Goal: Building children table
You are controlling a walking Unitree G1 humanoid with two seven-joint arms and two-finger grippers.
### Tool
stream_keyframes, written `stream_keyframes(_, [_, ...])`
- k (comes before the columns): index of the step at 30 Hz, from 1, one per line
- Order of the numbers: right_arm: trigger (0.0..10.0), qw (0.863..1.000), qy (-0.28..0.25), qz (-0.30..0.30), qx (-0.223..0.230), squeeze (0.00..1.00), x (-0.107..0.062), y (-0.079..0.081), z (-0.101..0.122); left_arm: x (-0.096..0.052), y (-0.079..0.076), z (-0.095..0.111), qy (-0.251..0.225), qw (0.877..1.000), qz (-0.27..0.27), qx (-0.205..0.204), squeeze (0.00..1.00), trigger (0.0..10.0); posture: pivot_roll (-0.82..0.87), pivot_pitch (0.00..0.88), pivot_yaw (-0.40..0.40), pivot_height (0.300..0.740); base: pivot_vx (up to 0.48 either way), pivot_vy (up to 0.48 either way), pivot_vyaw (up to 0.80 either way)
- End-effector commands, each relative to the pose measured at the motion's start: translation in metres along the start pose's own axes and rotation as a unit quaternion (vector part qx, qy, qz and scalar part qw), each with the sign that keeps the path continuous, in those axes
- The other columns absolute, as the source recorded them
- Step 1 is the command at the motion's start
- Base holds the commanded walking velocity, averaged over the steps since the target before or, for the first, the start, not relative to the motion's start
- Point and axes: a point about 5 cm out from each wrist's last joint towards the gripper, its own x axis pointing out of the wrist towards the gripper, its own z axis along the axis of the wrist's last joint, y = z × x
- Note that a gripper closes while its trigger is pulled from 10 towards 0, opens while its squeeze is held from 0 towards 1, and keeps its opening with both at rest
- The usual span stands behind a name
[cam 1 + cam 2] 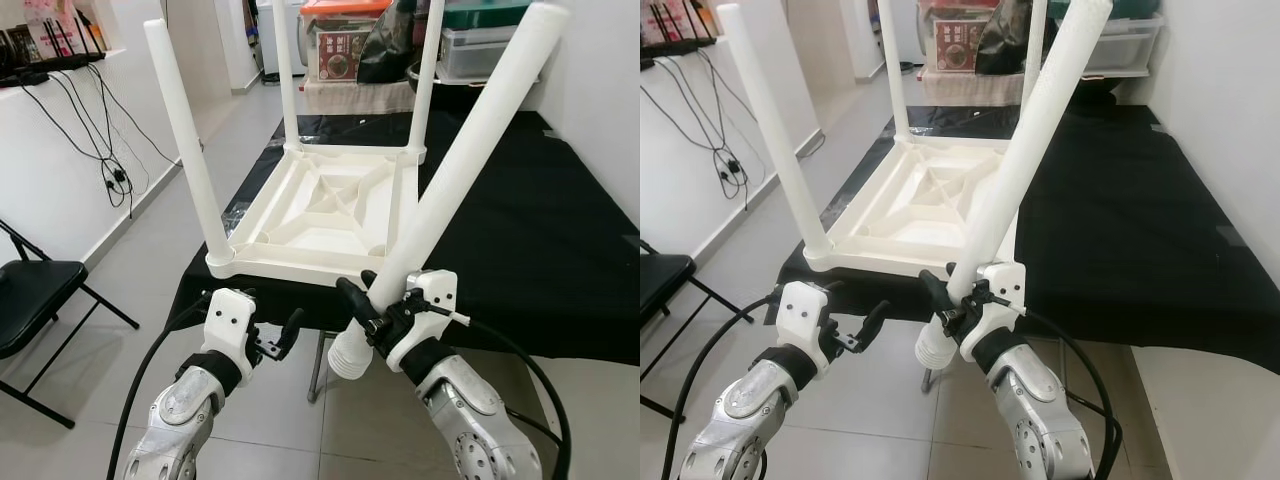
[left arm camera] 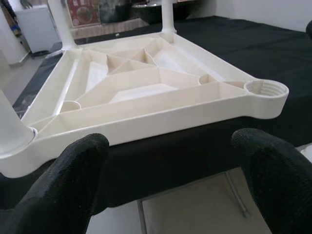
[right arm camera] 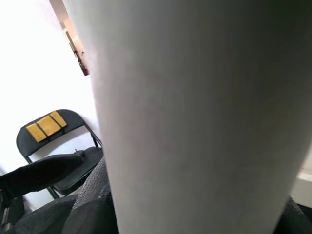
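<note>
White plastic tabletop [image 1: 330, 215] lying upside down at frame centre on a black-draped surface [image 1: 540, 230], ribbed underside up. Three legs already standing in their corner sockets: one at near left [image 1: 185, 130], two at the far corners in the upper middle. Fourth leg [image 1: 470, 150] clamped in the right gripper [image 1: 385, 305] at lower centre, slanting up toward the upper right, threaded end down and just off the tabletop's near edge. Empty threaded socket [image 2: 265, 90] at the near right corner, waiting. Left gripper [image 1: 270, 335] at lower left, fingers spread and holding nothing, hovering just short of the near edge. Judged mostly done: seating and screwing in the last leg, then turning the table upright, seemingly left.
</note>
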Motion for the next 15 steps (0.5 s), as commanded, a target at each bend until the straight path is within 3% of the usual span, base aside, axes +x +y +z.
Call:
stream_keyframes(1, [10.0, 1.0, -0.009, -0.005, 0.005, 0.0, 0.0012, -0.0018, 0.0009, -0.0001, 0.0036, -0.0011, 0.0, 1.0, 0.01, -0.001, 0.0, 10.0, -0.09, 0.019, 0.052, 0.74, 0.0, 0.0, 0.0])
stream_keyframes(15, [10.0, 1.0, -0.015, -0.018, 0.012, 0.0, 0.0013, -0.0056, 0.0013, 0.0026, 0.0041, 0.0008, -0.014, 1.0, 0.012, 0.007, 0.0, 10.0, -0.1, 0.058, 0.066, 0.74, 0.0, 0.0, 0.0])
